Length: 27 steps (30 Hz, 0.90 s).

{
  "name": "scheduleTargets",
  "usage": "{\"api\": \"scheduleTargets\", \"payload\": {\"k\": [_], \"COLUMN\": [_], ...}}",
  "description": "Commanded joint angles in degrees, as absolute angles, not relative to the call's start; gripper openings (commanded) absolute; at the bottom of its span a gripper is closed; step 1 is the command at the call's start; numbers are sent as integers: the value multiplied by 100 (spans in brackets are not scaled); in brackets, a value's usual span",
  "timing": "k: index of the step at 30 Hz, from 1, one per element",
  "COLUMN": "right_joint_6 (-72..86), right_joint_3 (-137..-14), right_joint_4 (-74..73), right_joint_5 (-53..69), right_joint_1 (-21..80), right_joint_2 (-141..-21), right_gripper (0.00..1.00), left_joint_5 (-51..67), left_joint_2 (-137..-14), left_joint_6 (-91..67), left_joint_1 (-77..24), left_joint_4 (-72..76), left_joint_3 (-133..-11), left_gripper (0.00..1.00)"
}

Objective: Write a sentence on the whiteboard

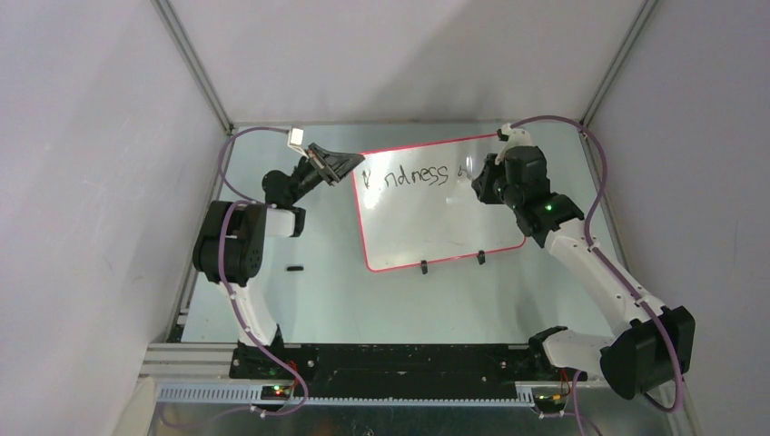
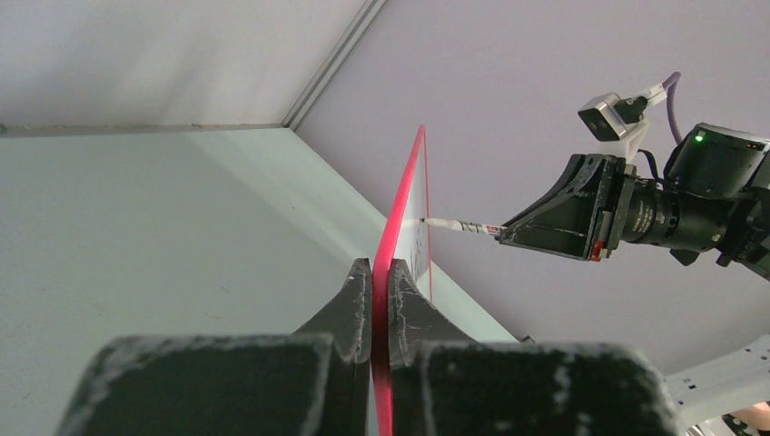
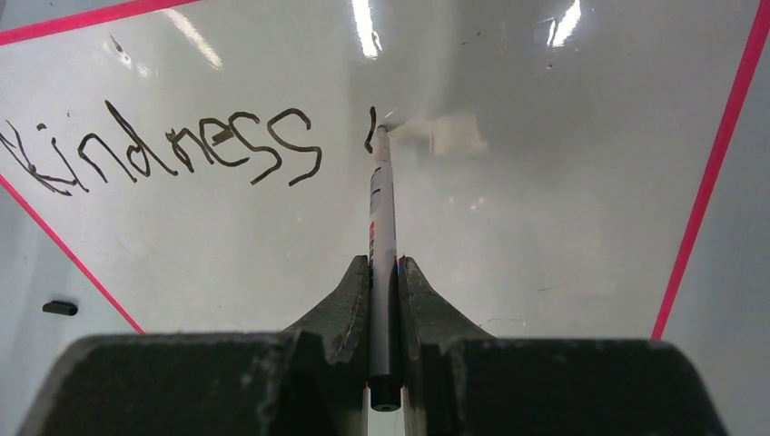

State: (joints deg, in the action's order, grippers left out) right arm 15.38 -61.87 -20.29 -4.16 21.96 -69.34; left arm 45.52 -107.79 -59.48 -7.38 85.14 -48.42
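Now, whiteboard (image 1: pixel 436 222): mid-table, toward 12 o'clock in the top view, with two black clip feet (image 1: pixel 423 267) on its 6 o'clock rim.
Left gripper (image 2: pixel 381 272): closed tight on the board's red rim, near the board's 10 o'clock corner.
Right gripper (image 3: pixel 384 271): clamped on a white marker (image 3: pixel 382 204), over the board's 2 o'clock area.
Marker tip: touching the glossy board surface.
Sentence (image 3: pixel 172 150): black, uneven "Kindness" on the top line, with one short stroke (image 3: pixel 370 134) at 3 o'clock of the final "s", just beside the tip.
Small black piece (image 1: pixel 293 268): lying on the table (image 1: pixel 363 300), well apart from the board, at its 8 o'clock.
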Motion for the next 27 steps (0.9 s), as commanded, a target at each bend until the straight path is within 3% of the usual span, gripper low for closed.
{"api": "scheduleTargets", "payload": {"k": [1,27], "right_joint_6": [1481,1475], "right_joint_3": [-6520,-6680], "right_joint_4": [-1846,-1938], "right_joint_5": [-390,-377], "right_joint_1": [2180,2182], "right_joint_2": [-6981,-7096], "right_gripper": [0,0], "left_joint_5": [4535,4525], "left_joint_2": [-10503,-10488], "left_joint_6": [-5494,-5485], "left_joint_1": [-753,-754], "left_joint_4": [8754,8754], "left_joint_3": [-4770,-4760], "left_gripper": [0,0]}}
